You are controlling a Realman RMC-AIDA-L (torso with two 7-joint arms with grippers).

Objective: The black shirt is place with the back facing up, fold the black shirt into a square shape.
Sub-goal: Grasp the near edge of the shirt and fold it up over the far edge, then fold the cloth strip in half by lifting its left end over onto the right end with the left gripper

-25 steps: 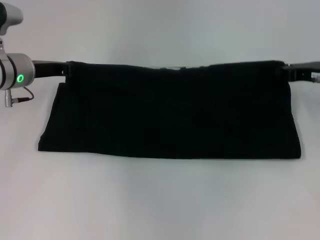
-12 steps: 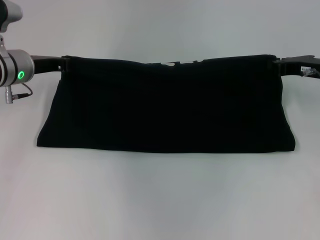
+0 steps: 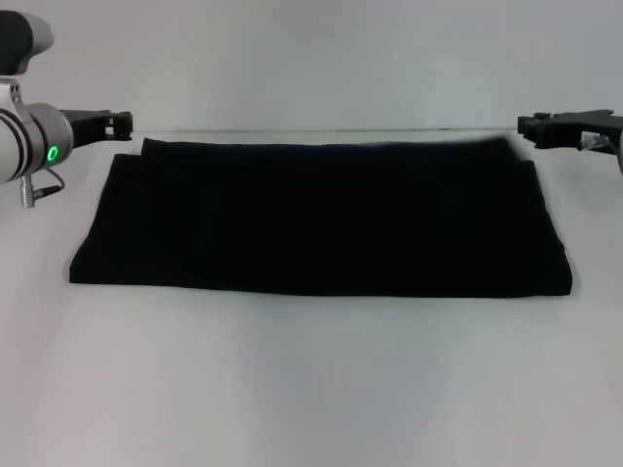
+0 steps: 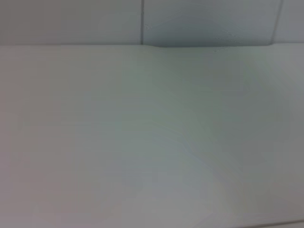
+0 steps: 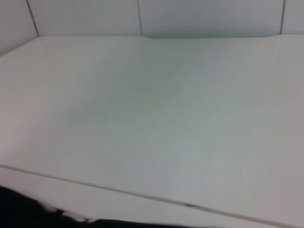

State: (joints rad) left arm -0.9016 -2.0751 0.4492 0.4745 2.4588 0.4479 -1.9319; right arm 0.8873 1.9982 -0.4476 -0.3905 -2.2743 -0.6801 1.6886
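Note:
The black shirt (image 3: 316, 219) lies flat on the white table (image 3: 311, 389) as a wide folded band, its long edges running left to right. My left gripper (image 3: 123, 122) hovers just off the shirt's far left corner, open and holding nothing. My right gripper (image 3: 527, 125) hangs just beyond the far right corner, also open and empty. A dark strip of the shirt (image 5: 19, 209) shows at the edge of the right wrist view. The left wrist view holds only bare table and the tiled wall behind it.
White table surface (image 4: 152, 142) stretches on all sides of the shirt. A pale tiled wall (image 5: 142, 16) rises behind the table's far edge. The left arm's silver link with a green light (image 3: 51, 153) sits at the left border.
Both grippers held the shirt's far edge up; they have let go and moved slightly inward. The lifted edge has dropped, and the shirt now lies flat in a doubled band.

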